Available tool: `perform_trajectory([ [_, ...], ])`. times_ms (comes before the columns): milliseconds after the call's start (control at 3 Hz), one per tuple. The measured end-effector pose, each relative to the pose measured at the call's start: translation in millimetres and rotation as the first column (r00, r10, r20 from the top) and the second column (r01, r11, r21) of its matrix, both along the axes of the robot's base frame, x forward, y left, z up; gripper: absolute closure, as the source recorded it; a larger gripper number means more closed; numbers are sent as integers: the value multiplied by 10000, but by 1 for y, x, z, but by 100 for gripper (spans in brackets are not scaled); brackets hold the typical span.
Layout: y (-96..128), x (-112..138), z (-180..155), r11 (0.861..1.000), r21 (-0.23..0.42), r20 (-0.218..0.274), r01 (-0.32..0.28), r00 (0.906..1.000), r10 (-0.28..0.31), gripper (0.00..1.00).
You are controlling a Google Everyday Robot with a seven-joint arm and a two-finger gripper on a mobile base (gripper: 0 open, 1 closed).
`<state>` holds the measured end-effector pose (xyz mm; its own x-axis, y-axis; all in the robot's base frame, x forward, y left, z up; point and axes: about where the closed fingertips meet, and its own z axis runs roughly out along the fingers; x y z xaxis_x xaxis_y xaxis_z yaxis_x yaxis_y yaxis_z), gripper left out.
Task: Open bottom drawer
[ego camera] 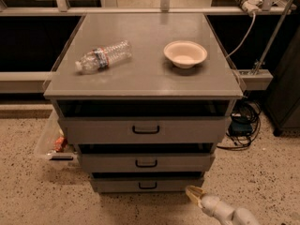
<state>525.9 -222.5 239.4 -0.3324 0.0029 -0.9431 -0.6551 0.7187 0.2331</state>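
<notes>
Grey metal bottom drawer (117, 185) sits lowest of three fronts and appears closed, its black loop handle (147, 185) facing outward. The gripper (193, 193) is low near the floor, just right of that front, likely positioned to reach the handle. Whether it is wide or narrow cannot be told.

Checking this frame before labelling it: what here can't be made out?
Camera view:
Short grey metal bottom drawer: interior hidden in shadow under the middle drawer.
Gripper, low right of it: arm cut off by the bottom edge.
Clear plastic bottle: label too small to read.
</notes>
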Motion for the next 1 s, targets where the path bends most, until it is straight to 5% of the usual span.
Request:
perform_trajectory([
  [333,18,32,-5,9994,129,676,-317,9972,307,82],
  [1000,15,38,-4,9994,-155,692,-294,9971,304,35],
])
